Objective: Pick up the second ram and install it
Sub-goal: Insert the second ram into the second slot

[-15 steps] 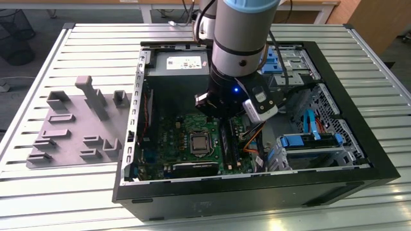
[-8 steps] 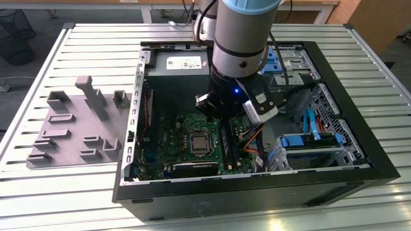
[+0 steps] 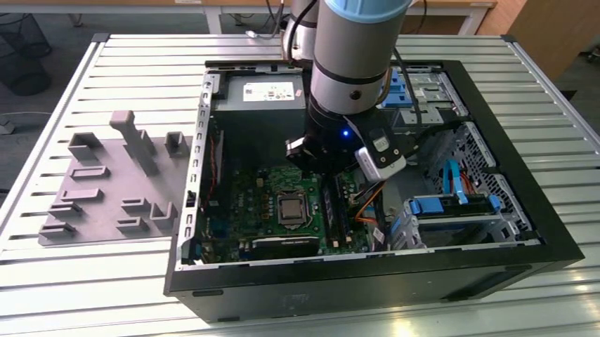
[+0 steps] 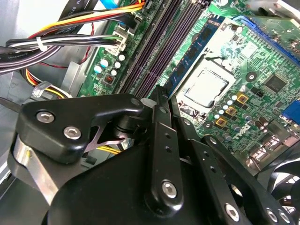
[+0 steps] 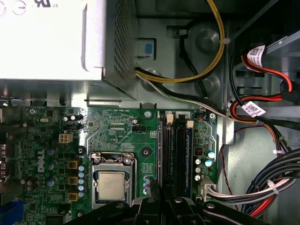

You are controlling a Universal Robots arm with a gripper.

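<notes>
Open case (image 3: 553, 246) — claw (image 5: 165, 199) over RAM slots (image 5: 174, 150).

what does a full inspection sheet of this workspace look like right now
surface: slatted metal table, carrying an open pc case
job's things: one ram looks seated upright in a slot on the motherboard; whether it is the second one cannot be told
clutter: grey fixture plate with blocks, on the exterior view's left of the case; no stick seen on it
grippers: gripper low inside the case, right at the ram slots; shut, possibly on something thin
cables: yellow, black, red and orange cables run from the power supply beside the board, apart from the slots
surroundings: dark bin on the floor beyond the table
</notes>
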